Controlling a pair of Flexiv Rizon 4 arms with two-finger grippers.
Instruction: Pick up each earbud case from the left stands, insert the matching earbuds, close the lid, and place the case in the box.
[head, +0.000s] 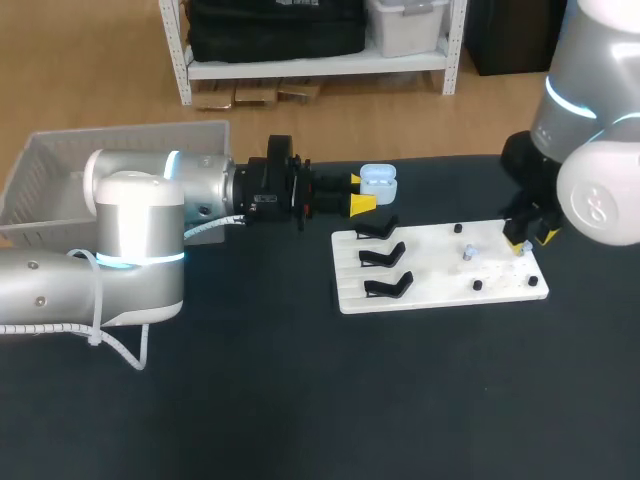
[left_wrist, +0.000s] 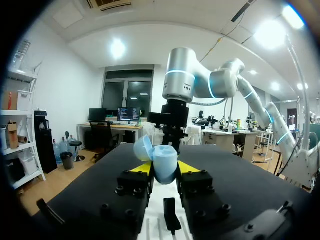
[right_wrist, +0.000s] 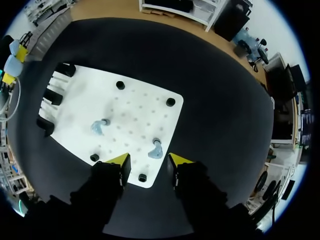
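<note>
Head view first: the left gripper (head: 358, 192) sits just above the middle of the frame, clamped on the pale blue earbud case (head: 378, 182), which has its lid flipped open. Right below it, centre-right, is the white board (head: 440, 290) with three black stands (head: 384, 256) along its left edge. The right gripper (head: 530, 238) hangs over the board's right end, and the box (head: 50, 165) is in the upper left. In the left wrist view, the earbud case (left_wrist: 164, 162) is pinched between both yellow tips, lid up, with my right arm straight ahead. In the right wrist view, the fingers are apart, with one earbud (right_wrist: 155, 150) on the board just ahead of the gap between them. A second earbud (right_wrist: 98, 126) lies further along the board.
</note>
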